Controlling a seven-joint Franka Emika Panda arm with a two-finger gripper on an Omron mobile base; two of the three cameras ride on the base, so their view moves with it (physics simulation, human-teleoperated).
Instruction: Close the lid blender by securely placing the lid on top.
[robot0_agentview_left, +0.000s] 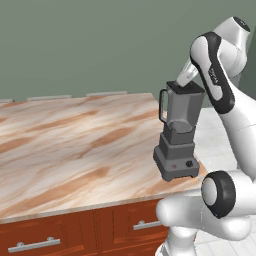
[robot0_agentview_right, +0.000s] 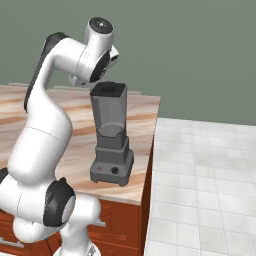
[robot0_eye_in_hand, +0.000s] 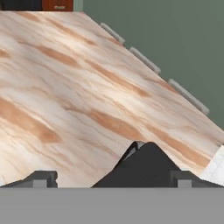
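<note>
Flat black square lid (robot0_agentview_right: 108, 89) seated on translucent grey blender (robot0_agentview_right: 112, 135) jar at marble worktop's (robot0_agentview_left: 60, 140) 3 o'clock edge. Claw (robot0_eye_in_hand: 111, 179) cropped at frame bottom, fingertips set wide apart, clamping nothing. Lid edge (robot0_eye_in_hand: 144, 168) partly cut off.

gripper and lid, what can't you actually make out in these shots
- Gripper: in the left base view the forearm partly covers the hand above the blender.
- Finger tips: hand view shows both, wide apart.
- Lid: right base view shows it on the jar's rim; seating unclear.
</note>
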